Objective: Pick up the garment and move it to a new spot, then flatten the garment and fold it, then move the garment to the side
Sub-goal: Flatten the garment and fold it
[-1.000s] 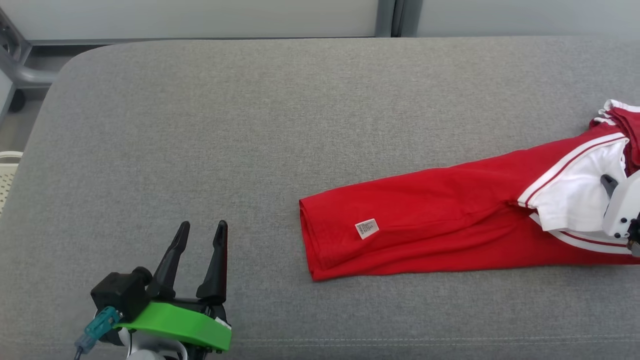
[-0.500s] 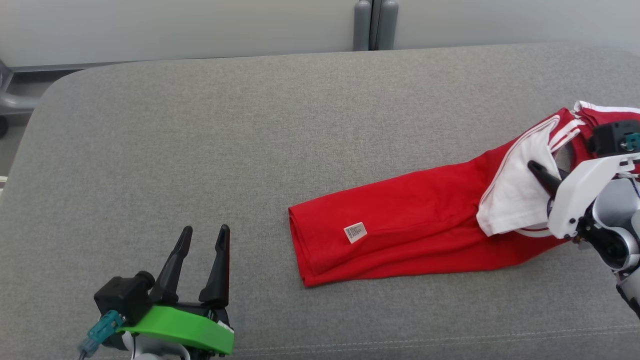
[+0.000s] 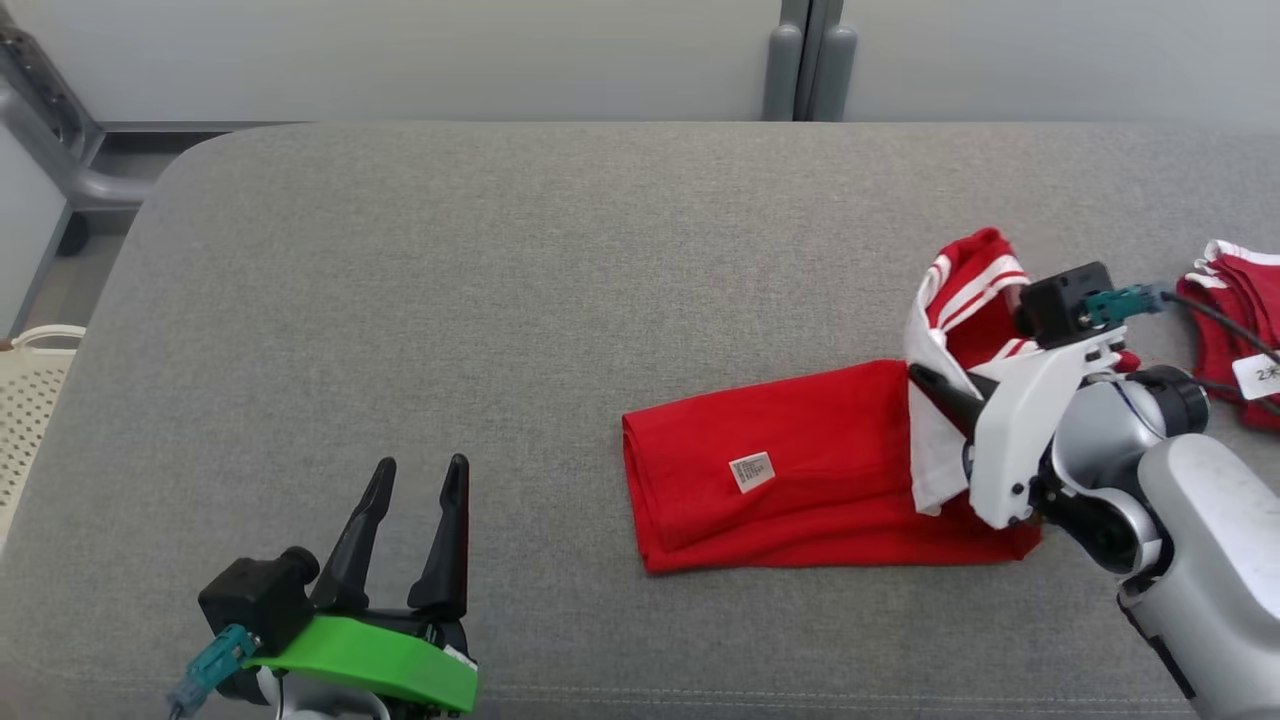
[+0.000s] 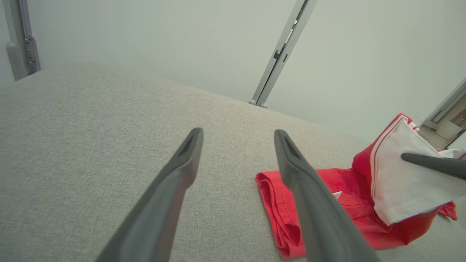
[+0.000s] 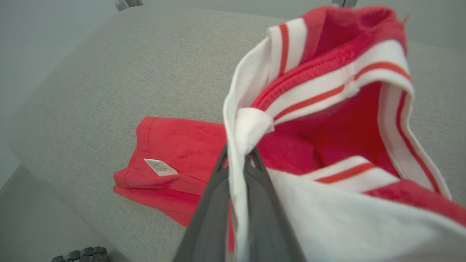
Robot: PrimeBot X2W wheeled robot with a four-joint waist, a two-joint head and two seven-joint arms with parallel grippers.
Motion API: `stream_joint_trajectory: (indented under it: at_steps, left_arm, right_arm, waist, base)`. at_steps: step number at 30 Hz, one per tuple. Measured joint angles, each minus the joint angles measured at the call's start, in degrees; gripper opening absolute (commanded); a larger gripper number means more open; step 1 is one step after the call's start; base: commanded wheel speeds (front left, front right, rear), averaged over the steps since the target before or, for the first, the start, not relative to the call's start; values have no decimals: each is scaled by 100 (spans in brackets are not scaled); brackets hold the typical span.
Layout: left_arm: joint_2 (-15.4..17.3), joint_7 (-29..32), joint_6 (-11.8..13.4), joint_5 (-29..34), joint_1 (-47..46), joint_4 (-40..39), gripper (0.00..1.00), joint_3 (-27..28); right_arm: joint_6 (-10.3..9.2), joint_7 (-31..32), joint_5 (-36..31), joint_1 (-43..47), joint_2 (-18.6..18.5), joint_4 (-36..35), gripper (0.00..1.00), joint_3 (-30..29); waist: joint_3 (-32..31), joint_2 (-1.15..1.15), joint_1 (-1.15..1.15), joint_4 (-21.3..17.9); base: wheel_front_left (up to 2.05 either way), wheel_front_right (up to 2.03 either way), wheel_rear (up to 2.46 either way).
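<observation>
Grey fabric surface [image 3: 500, 300], white basket [image 3: 30, 390] at its left, grey post [image 3: 810, 70] behind

I see a red garment [image 3: 800, 470] with a white panel and red-and-white striped trim, on a plain grey cushion [image 3: 500, 300].

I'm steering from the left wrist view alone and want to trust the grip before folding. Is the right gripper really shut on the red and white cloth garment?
Observer: Yes. The right wrist view shows the right gripper shut on the white edge of the red and white cloth garment.
Operator: Anything further right to avoid?
Observer: The head view shows a second red garment with white trim lying on the grey fabric surface beyond the right arm.
</observation>
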Motion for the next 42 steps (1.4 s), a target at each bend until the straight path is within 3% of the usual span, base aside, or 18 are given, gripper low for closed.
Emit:
stream_joint_trajectory:
  at_steps: [10,24,25,28,35,42]
  left_arm:
    - [-144,0,-141,84,9,86,100,35]
    - [-410,0,-328,219,-80,309,100,-63]
    - [-421,0,-343,225,-84,333,100,-67]
    - [-448,0,-378,235,-137,388,100,-92]
    - [-476,0,-393,236,-117,492,100,-76]
    - [-456,1,-381,236,13,460,100,-77]
  right_arm:
    - [0,190,-281,-43,505,222,0,483]
    - [-1,-35,-566,-731,1287,1920,0,1194]
    - [-1,-86,-590,-788,1324,2060,11,1204]
    - [-1,-208,-698,-986,1447,2475,100,1230]
    - [0,-359,-637,-1336,1697,2719,100,1493]
    - [0,-517,-327,-1547,1405,2303,100,1534]
  waist:
    - [-4,0,0,386]
    - [77,0,0,822]
    - [83,0,0,849]
    - [90,0,0,922]
    - [-31,0,0,934]
    - [-203,0,0,730]
  base:
    - [0,0,0]
    - [0,0,0]
    - [0,0,0]
    - [0,0,0]
    - [0,0,0]
    - [0,0,0]
